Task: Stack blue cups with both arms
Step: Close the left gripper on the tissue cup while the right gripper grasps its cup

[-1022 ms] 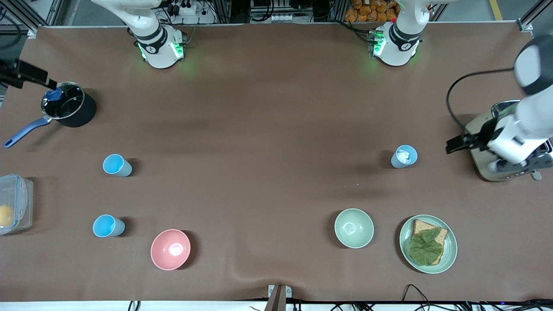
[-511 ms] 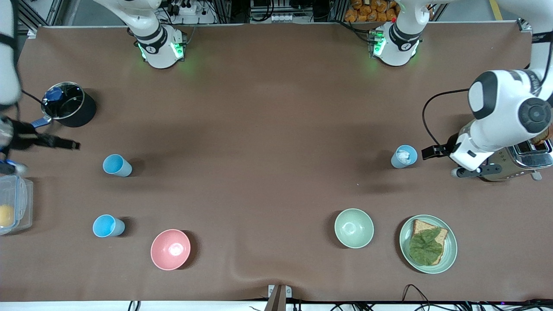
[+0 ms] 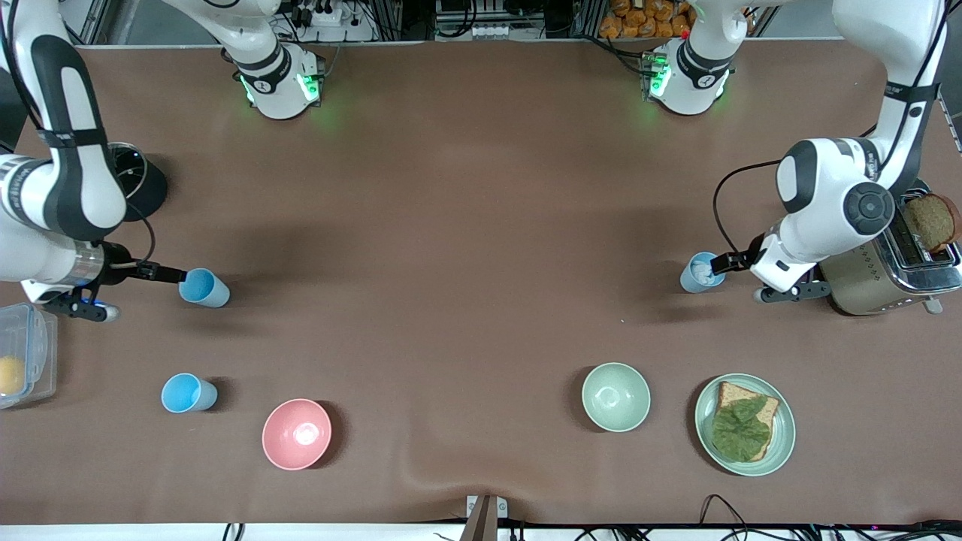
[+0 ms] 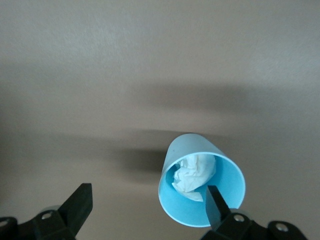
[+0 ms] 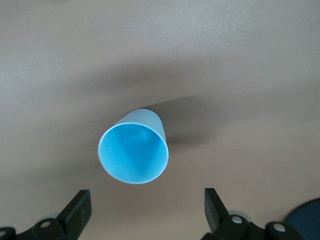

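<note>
Three blue cups stand upright on the brown table. One cup is at the right arm's end, and a second cup stands nearer to the front camera. My right gripper is open and empty, still well above the table beside the first cup, which lies just ahead of its fingertips. The third cup at the left arm's end holds crumpled white paper. My left gripper is open beside it; one fingertip overlaps the rim of that cup, which sits off to that finger's side.
A pink bowl, a green bowl and a plate with bread and lettuce stand near the front edge. A toaster with toast is by the left arm. A black pot and a plastic box are by the right arm.
Both arms have swung in toward the cups. The right gripper moved from the pot down toward its cup. The left gripper moved from the toaster to the cup with paper.
</note>
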Tool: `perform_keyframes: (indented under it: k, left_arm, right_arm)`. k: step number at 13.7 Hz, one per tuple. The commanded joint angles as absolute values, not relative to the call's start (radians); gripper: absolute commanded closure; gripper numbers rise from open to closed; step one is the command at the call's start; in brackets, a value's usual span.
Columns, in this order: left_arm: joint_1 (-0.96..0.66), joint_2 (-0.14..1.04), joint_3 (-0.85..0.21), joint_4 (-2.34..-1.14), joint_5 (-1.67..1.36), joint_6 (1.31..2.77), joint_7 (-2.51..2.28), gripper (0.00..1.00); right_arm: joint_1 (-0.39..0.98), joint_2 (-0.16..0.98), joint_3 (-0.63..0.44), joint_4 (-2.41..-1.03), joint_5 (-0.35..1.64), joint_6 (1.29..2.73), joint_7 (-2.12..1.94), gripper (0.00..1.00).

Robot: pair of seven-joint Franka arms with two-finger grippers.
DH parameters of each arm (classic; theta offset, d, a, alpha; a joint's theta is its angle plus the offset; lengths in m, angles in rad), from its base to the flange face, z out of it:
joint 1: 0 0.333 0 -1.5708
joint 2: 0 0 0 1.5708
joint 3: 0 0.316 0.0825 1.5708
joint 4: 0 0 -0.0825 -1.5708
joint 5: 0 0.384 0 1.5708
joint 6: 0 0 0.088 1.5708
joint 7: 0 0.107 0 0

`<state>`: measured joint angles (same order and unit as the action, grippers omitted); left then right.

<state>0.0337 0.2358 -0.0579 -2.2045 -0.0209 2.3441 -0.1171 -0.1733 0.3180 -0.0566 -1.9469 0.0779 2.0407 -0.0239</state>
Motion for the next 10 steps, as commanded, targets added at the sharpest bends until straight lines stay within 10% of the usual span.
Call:
perform_keyframes:
  k: [1, 4, 7, 10]
  left_arm:
    - [0.04, 0.251, -0.063, -2.227, -0.025, 2.385, -0.094, 0.07]
    - [0.04, 0.278, -0.063, -2.243, -0.025, 2.422, -0.092, 0.41]
    - [0.034, 0.288, -0.067, -2.235, -0.025, 2.424, -0.097, 1.0]
    - [0.02, 0.29, -0.072, -2.218, -0.034, 2.424, -0.112, 1.0]
  right_arm:
    - [-0.192, 0.305, -0.049, -2.029, 0.06, 2.156, -0.009, 0.0]
    - [-0.192, 0.345, -0.048, -2.048, 0.06, 2.215, -0.008, 0.0]
    - [-0.19, 0.365, -0.049, -2.088, 0.06, 2.279, -0.008, 0.07]
    - [-0.187, 0.385, -0.048, -2.092, 0.06, 2.296, -0.006, 0.97]
